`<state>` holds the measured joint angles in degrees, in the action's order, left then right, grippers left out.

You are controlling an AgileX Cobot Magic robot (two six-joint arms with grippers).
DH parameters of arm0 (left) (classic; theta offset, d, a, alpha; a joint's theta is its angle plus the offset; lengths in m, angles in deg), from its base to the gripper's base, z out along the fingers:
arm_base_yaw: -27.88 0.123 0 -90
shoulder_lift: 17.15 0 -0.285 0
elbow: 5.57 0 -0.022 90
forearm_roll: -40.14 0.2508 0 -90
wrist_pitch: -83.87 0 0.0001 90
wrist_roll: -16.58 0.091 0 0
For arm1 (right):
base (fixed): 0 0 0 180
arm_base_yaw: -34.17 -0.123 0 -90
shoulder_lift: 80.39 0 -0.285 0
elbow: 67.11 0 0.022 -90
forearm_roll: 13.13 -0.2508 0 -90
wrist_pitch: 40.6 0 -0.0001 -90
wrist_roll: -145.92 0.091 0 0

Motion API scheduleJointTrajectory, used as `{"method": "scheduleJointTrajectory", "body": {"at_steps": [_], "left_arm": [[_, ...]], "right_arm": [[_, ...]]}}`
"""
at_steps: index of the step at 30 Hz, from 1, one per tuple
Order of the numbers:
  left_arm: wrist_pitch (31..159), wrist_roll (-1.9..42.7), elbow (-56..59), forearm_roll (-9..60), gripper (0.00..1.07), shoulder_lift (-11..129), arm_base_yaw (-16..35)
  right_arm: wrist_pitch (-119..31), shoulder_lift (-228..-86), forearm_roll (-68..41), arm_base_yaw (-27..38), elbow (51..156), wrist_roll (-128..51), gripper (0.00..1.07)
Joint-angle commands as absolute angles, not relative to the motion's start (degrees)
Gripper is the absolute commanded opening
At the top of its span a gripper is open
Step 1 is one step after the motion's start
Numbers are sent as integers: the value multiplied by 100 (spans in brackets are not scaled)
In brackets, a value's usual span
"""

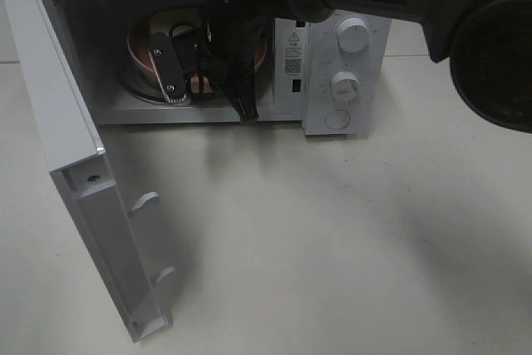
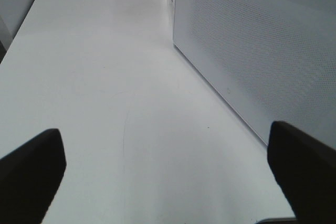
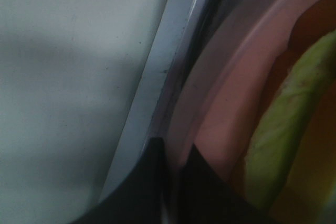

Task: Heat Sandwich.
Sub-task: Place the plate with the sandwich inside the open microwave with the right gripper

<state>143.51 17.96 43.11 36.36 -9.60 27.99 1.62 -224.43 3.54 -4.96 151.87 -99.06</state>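
Observation:
The sandwich (image 3: 283,129) lies on a round pink plate (image 3: 226,108) inside the open white microwave (image 1: 332,64); its yellow-green filling and orange-brown crust show in the right wrist view. In the high view the plate's rim (image 1: 137,49) shows, and my arm hides most of the sandwich. My right gripper (image 1: 179,72) reaches into the cavity. Its fingers (image 3: 170,177) are closed together at the plate's near rim. My left gripper (image 2: 168,177) is open and empty, low over the table beside a perforated white panel (image 2: 252,51).
The microwave door (image 1: 75,164) hangs wide open at the left, reaching toward the table's front. The control panel with two knobs (image 1: 353,35) is on the microwave's right. A glass turntable (image 1: 137,89) sits under the plate. White table (image 1: 332,239) lies in front.

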Motion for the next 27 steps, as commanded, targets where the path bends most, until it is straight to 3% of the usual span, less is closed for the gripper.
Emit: {"method": "scheduleJointTrajectory", "body": {"at_steps": [1, 7, 11, 14, 15, 16, 19, 24, 27], "left_arm": [[14317, 1790, 4328, 3624, 100, -1074, 2787], [14317, 1790, 4328, 3624, 100, -1074, 2787], [14317, 1790, 4328, 3624, 100, -1074, 2787], [14317, 1790, 4328, 3624, 100, -1074, 2787], [14317, 1790, 4328, 3624, 100, -1074, 2787], [14317, 1790, 4328, 3624, 100, -1074, 2787], [14317, 1790, 4328, 3624, 100, -1074, 2787], [14317, 1790, 4328, 3624, 100, -1074, 2787], [14317, 1790, 4328, 3624, 100, -1074, 2787]], "right_arm": [[-32, -22443, 434, -445, 15262, -9997, 0], [-170, -22495, 434, -439, 15262, -9980, 3], [-256, -22506, 434, -439, 15262, -9894, 12], [-267, -22506, 434, -439, 15262, -9676, 24], [-256, -22506, 434, -439, 15262, -9556, 35], [-256, -22506, 434, -439, 15262, -9556, 35], [-233, -22506, 388, -439, 15262, -9505, 55], [-233, -22506, 68, -439, 15262, -9499, 69], [-233, -22495, -24, -439, 15262, -9499, 72]]}}
